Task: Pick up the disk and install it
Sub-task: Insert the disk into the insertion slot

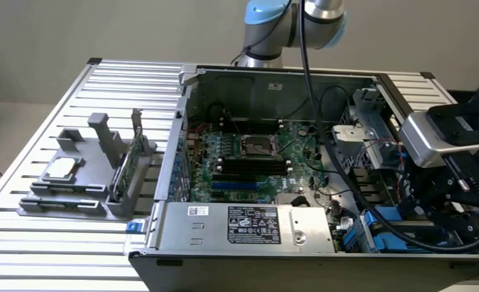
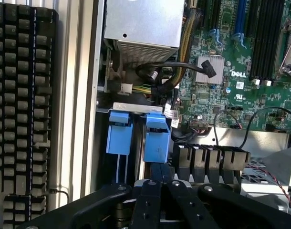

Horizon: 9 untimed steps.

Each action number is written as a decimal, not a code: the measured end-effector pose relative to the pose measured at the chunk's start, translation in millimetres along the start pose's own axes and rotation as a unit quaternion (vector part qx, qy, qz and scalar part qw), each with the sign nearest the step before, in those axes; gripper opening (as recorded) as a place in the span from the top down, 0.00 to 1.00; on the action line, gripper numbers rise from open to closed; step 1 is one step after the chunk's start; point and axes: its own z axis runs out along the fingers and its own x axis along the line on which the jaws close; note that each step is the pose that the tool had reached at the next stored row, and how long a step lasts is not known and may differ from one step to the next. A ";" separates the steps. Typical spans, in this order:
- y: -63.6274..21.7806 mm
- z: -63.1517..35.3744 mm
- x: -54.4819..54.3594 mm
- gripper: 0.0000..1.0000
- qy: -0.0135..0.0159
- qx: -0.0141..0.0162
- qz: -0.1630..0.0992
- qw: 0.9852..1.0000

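Carrying the work: a bench [image 1: 28, 243] of ribbed silver slats is bearing an open computer case [image 1: 264, 76], which is lying on its side with the motherboard [image 1: 248, 158] facing up.
Room: a plain beige wall [image 1: 101, 30] is standing behind the bench, and a pale floor [image 1: 13, 121] is showing past its edge at the exterior view's left.
Bench, exterior view's left: a grey holder [image 1: 69, 207] is sitting just beside the case, carrying a small square silver chip [image 1: 64, 168] and a thin green card [image 1: 124, 173] standing on edge.
Outside the case: a black keyboard [image 2: 21, 95] is lying along the case wall, near the drive bay.
Arm: the arm [image 1: 304, 18] is arching over the case from the far side.
Pincer: the pincer [image 2: 161, 167] is pressing its fingers together with no gap, the tips touching the end of the disk's blue carrier; whether they are gripping it cannot be told.
Disk: the disk [image 2: 157, 143] is standing on edge in the drive bay, near the power supply [image 1: 248, 225] and just beside a second blue carrier [image 2: 119, 136].
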 end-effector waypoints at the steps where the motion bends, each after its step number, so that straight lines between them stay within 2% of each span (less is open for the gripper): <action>1: -0.1 1.2 0.1 0.89 0.000 0.000 0.000 1.000; 9: 0.0 9.0 0.8 0.89 0.000 0.000 -0.001 1.000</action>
